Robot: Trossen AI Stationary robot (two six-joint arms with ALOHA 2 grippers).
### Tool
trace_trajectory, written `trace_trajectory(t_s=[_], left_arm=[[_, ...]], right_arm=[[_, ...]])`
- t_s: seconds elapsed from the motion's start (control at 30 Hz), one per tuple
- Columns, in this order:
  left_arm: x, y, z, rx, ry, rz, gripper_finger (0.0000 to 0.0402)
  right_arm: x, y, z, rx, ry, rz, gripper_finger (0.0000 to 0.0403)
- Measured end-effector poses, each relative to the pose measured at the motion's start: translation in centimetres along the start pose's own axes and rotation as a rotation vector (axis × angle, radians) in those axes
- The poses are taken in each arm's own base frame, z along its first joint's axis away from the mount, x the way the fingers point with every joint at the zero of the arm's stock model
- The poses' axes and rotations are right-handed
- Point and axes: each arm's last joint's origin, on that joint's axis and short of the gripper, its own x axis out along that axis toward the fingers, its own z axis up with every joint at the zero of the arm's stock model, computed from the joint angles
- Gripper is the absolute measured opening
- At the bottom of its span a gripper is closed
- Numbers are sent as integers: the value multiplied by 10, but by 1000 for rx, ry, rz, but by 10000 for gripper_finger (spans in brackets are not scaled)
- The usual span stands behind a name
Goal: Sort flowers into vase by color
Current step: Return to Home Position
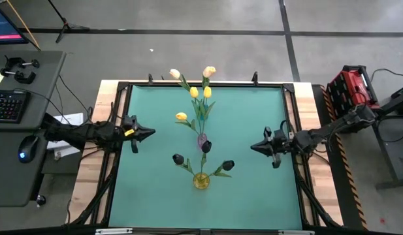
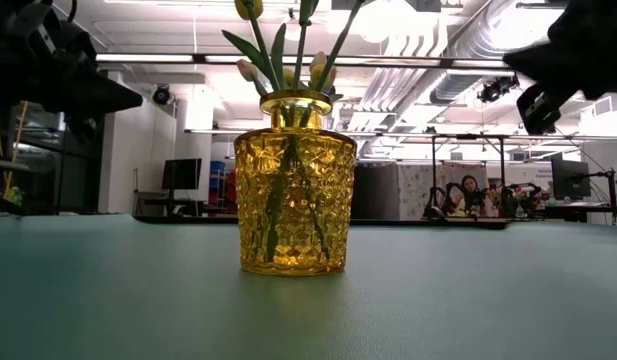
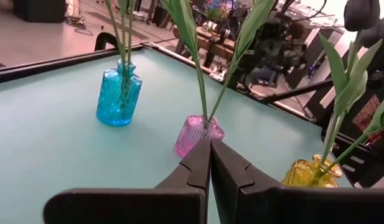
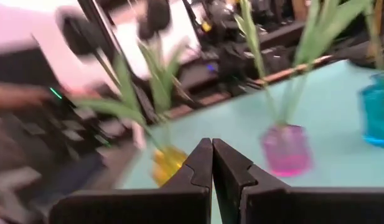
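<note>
Three vases stand in a row down the middle of the green mat. The yellow glass vase (image 1: 200, 181) (image 2: 293, 200) is nearest and holds dark purple tulips (image 1: 206, 146) by their stems. The pink vase (image 1: 202, 139) (image 3: 198, 134) is behind it, and the blue vase (image 3: 119, 96) is farthest. Yellow tulips (image 1: 194, 92) and peach tulips (image 1: 209, 70) rise from these two vases. My left gripper (image 1: 152, 133) (image 3: 210, 146) hovers left of the vases, shut and empty. My right gripper (image 1: 252, 148) (image 4: 211, 146) hovers right of them, shut and empty.
The mat is framed by a black rail (image 1: 126, 86) on a wooden table. A desk with a keyboard (image 1: 6, 104) and a mouse stands off the left side. A red case (image 1: 351, 88) sits at the right. Bare mat lies on both sides of the vases.
</note>
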Motion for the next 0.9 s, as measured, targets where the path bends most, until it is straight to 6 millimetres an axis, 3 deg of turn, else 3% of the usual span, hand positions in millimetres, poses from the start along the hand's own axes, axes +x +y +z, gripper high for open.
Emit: trace_trajectory(t_s=[0.2, 0.4, 0.67, 0.9], left_arm=[[0, 0, 0, 1, 1, 1, 0], [0, 0, 0, 0, 1, 1, 0], [0, 0, 0, 1, 2, 1, 0], [0, 0, 0, 1, 2, 1, 0]], right_arm=[[-2, -15, -19, -270, 201, -151, 0], [-8, -24, -35, -369, 383, -212, 0], [-8, -24, -36, -365, 400, -197, 0], [-11, -23, -22, -320, 267, -193, 0]])
